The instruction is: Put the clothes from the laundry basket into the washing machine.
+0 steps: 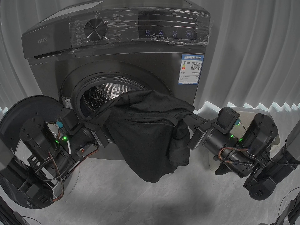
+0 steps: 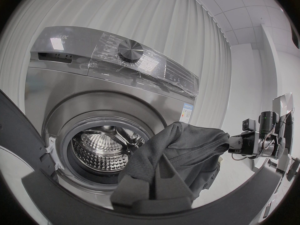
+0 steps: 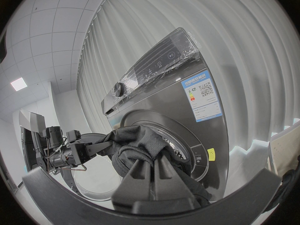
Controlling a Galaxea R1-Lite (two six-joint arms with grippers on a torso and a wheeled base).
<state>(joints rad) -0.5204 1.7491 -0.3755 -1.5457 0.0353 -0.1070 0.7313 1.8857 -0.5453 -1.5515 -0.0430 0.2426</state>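
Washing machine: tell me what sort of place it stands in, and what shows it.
Probably a lab or demo room staged as a laundry corner, not a home: a front-loading washing machine with protective plastic film on its control panel, full-height white curtains as backdrop, and a panelled office-style ceiling.

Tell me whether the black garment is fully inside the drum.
No, most of the black garment hangs outside, in front of the drum.

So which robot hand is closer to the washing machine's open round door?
Left. The left gripper is just beside the open door, by its hinge, clamped on the black garment. The right gripper holds the garment's other end, across the drum opening.
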